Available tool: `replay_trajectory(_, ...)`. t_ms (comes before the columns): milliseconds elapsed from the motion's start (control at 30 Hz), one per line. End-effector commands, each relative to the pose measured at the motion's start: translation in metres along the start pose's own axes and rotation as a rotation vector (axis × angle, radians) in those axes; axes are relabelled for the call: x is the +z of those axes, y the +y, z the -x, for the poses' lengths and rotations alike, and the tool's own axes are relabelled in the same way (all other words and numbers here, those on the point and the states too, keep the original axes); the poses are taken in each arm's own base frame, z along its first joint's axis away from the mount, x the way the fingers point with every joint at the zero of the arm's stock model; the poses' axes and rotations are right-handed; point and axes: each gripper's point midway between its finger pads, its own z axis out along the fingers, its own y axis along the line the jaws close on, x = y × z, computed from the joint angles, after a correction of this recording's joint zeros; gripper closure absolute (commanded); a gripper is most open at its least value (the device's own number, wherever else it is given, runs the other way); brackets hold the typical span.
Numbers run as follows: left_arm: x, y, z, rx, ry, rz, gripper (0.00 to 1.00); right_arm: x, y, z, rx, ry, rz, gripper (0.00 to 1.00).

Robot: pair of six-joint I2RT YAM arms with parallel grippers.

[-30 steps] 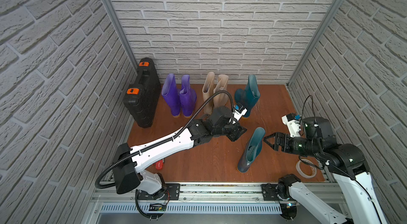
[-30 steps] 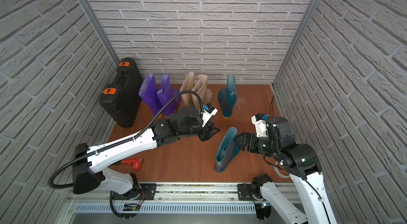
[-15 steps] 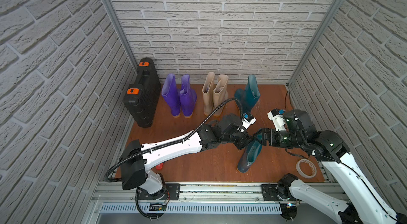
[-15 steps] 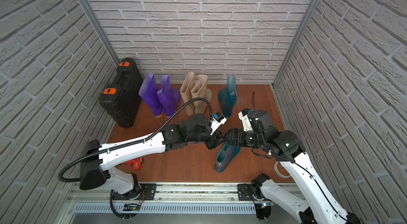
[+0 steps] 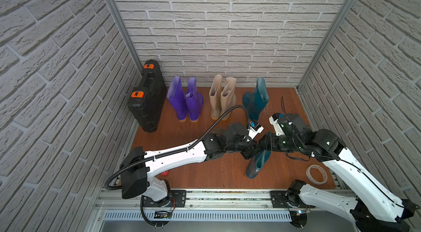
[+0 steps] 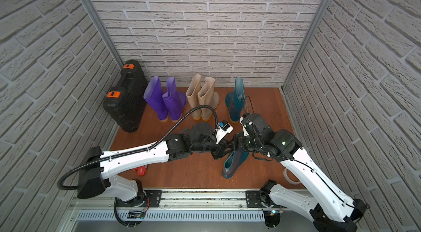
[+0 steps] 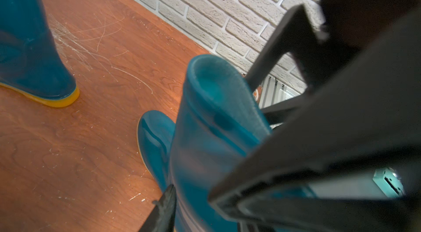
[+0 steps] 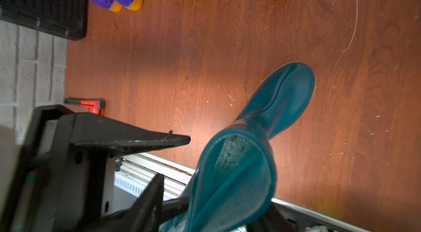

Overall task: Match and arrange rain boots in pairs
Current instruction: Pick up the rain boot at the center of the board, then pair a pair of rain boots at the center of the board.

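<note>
Tabletop [image 5: 182,132]: bore all stock. Purple pair [image 5: 178,103], beige pair [image 5: 227,99]: stood upright along the back wall, evidently matched already. Back teal boot [image 5: 256,100]: upright, alone, space beside it for its mate. Front teal boot [image 5: 256,163]: stood well apart. Right end effector [image 5: 265,146]: closing on its cuff, presumably for carrying. Left end effector [image 8: 175,157]: half open, the shaft between its fingers, seemingly steadying.

Wooden board [image 5: 182,132] carries six rain boots [image 5: 193,105], black case [image 5: 148,98], tape roll [image 5: 308,173], red tool [image 5: 164,173].
</note>
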Motion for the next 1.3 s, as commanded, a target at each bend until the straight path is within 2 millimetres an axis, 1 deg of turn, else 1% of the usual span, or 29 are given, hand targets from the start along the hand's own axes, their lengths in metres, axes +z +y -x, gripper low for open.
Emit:
replay_trajectory(0,-0.012,-0.017,0.022,0.03,-0.092,-0.056,0.56,-0.008,-0.001,0.006,0.002,-0.038,-0.012,0.64)
replay_trajectory(33,-0.013,-0.017,0.022,0.032,-0.093,-0.053,0.56,-0.008,-0.001,0.006,0.0,-0.038,-0.012,0.69)
replay_trajectory(100,-0.016,-0.016,0.023,0.038,-0.093,-0.038,0.56,-0.009,-0.003,0.006,-0.006,-0.04,-0.025,0.82)
replay_trajectory(133,-0.018,-0.014,0.023,0.04,-0.092,-0.029,0.56,-0.012,-0.004,0.007,-0.01,-0.049,-0.028,0.86)
replay_trajectory(233,-0.03,-0.007,0.027,0.059,-0.094,0.033,0.56,-0.021,-0.003,0.016,-0.043,-0.086,-0.033,0.91)
replay_trajectory(300,-0.042,0.001,0.031,0.076,-0.098,0.094,0.56,-0.029,0.0,0.024,-0.073,-0.115,-0.033,0.93)
replay_trajectory(400,-0.065,0.012,0.038,0.099,-0.115,0.183,0.56,-0.04,0.002,0.034,-0.12,-0.137,-0.058,0.94)
replay_trajectory(500,-0.091,0.028,0.044,0.093,-0.136,0.27,0.55,-0.044,0.004,0.043,-0.161,-0.137,-0.081,0.94)
replay_trajectory(567,-0.106,0.039,0.047,0.076,-0.146,0.323,0.55,-0.044,0.004,0.049,-0.177,-0.135,-0.093,0.94)
replay_trajectory(700,-0.138,0.06,0.045,0.039,-0.162,0.399,0.55,-0.038,0.0,0.061,-0.184,-0.118,-0.121,0.94)
replay_trajectory(833,-0.171,0.074,0.043,0.004,-0.202,0.455,0.53,-0.033,-0.004,0.072,-0.167,-0.118,-0.114,0.94)
replay_trajectory(933,-0.189,0.081,0.041,-0.011,-0.225,0.487,0.53,-0.03,-0.011,0.077,-0.146,-0.106,-0.118,0.94)
replay_trajectory(1100,-0.211,0.092,0.033,-0.032,-0.237,0.549,0.52,-0.029,-0.018,0.087,-0.127,-0.105,-0.112,0.94)
replay_trajectory(1267,-0.223,0.097,0.031,-0.043,-0.24,0.585,0.52,-0.023,-0.022,0.103,-0.132,-0.1,-0.11,0.94)
